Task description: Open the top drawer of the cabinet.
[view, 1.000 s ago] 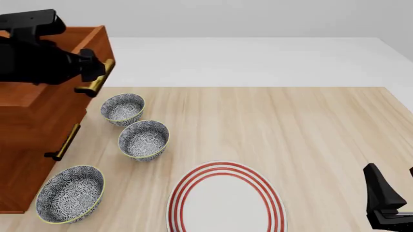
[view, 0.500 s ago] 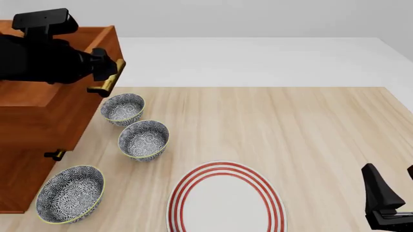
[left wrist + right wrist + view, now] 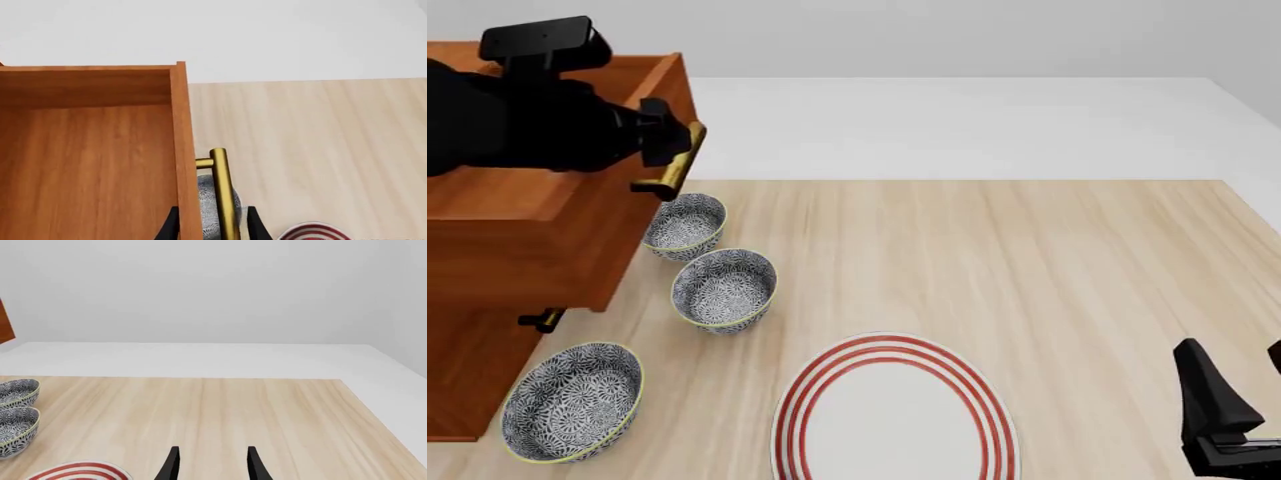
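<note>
The top drawer (image 3: 554, 215) is now drawn further out of the cabinet (image 3: 461, 370) than a second ago, overhanging the nearest bowl (image 3: 685, 222), its handle (image 3: 678, 160) grasped by the left pincer (image 3: 662, 133), so opening is judged nearly complete.

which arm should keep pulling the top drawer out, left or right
Left. The left gripper is closed on the brass handle of the top drawer, already pulled partway out. The right gripper sits at the near right corner, far from the cabinet.
</note>
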You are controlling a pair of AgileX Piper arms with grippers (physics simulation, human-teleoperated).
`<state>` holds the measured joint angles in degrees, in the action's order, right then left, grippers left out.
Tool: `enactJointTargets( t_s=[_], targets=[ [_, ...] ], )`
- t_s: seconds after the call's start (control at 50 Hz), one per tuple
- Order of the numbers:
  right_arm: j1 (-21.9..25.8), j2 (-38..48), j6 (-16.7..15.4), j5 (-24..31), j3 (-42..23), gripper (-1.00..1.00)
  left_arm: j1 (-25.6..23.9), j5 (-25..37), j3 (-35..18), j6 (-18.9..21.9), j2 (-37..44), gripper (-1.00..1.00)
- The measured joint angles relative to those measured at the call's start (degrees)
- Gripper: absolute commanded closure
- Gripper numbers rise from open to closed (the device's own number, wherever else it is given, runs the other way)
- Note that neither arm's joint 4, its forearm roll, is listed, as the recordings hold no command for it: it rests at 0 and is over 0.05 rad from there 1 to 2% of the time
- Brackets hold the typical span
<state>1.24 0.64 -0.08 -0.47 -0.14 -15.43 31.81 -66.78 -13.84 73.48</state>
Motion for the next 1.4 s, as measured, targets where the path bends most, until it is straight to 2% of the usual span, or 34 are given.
enactJointTargets(
  t_s=[0.34, 1.4],
  targets=[
    [0.0, 0.0, 0.0, 0.0, 0.0, -1.00, -1.6, -0.6, -0.6, 1.1, 0.8, -1.00],
    [0.1, 0.4, 0.0, -0.4, 0.1, -1.00, -2.8, -2.5, 0.2, -0.5, 0.6, -1.00]
  ],
)
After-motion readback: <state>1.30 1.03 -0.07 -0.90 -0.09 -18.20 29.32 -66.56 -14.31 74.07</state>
